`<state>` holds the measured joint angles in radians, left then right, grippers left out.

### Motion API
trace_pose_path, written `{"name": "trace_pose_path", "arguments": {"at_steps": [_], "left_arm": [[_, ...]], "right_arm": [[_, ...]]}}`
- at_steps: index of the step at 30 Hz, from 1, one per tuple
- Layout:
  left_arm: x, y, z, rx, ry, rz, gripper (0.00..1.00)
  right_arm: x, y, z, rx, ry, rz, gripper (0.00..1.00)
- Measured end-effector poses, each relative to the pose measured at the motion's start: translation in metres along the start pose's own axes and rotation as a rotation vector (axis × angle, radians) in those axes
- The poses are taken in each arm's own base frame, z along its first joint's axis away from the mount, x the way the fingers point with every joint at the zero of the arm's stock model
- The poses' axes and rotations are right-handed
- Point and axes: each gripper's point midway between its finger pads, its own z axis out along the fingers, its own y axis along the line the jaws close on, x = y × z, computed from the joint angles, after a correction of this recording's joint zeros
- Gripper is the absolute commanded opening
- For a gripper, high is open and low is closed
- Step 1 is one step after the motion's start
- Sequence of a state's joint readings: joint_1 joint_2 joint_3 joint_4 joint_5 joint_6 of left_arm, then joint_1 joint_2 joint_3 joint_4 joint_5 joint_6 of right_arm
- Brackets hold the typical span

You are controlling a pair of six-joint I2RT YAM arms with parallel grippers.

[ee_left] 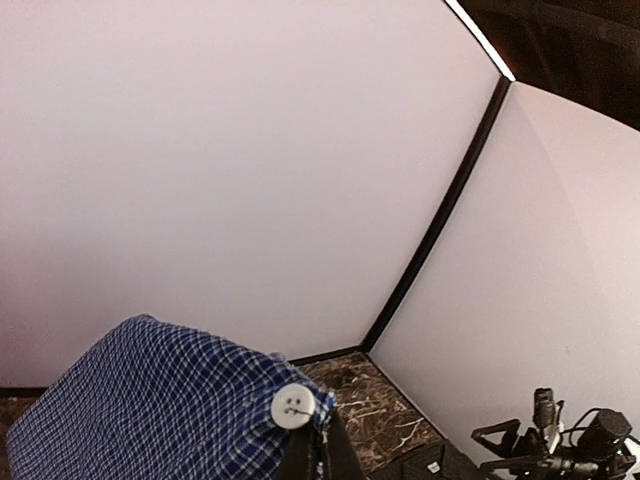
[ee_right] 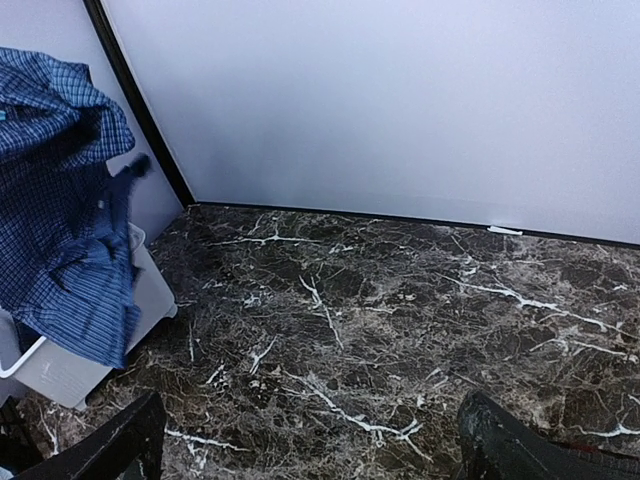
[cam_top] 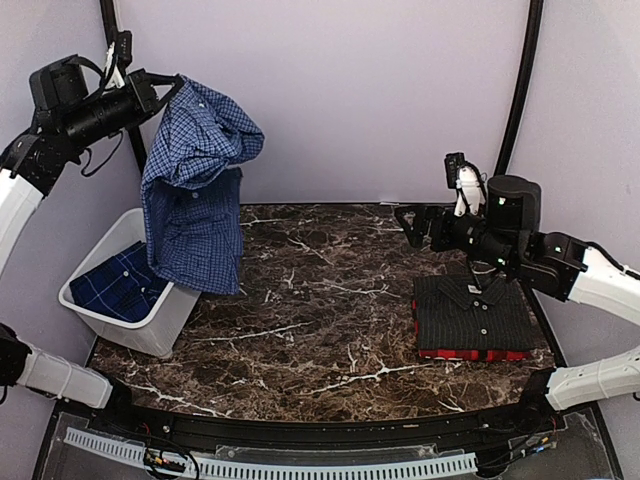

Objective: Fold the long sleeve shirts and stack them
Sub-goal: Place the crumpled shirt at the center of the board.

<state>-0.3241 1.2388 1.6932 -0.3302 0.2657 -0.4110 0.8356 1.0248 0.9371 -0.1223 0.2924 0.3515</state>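
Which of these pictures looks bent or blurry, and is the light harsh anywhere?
Left wrist: the black corner strip bows, which is lens distortion. Right wrist: the right gripper's fingers are dark and soft, the marble table crisp. Top external: light even, shadows faint.

Blue-and-white checked shirt [cam_top: 195, 190] (black pinstriped one [cam_top: 470, 315])

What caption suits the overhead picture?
Left gripper holds a blue checked shirt aloft near the white bin; right gripper hovers open beside the folded stack.
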Motion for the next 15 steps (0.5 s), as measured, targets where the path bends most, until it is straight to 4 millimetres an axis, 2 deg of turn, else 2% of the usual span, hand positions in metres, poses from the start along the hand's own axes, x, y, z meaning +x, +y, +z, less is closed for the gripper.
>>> {"name": "trace_pose_path", "arguments": {"at_steps": [2,6,11,15], "left_arm": [[-0.010,-0.029,0.004,0.092,-0.029,0.013,0.00],[-0.007,-0.093,0.021,0.282,-0.022,0.021,0.00],[0.023,-0.165,0.047,0.465,0.047,0.016,0.00],[0.050,-0.206,0.060,0.555,0.103,0.016,0.00]], "right_arm": [[-0.001,0.001,0.000,-0.003,-0.005,-0.001,0.99],[-0.004,0.002,0.001,-0.005,-0.011,0.000,0.99],[-0.006,0.002,0.001,-0.006,-0.018,0.001,0.99],[-0.006,0.002,0.001,-0.006,-0.018,-0.002,0.99]]}}
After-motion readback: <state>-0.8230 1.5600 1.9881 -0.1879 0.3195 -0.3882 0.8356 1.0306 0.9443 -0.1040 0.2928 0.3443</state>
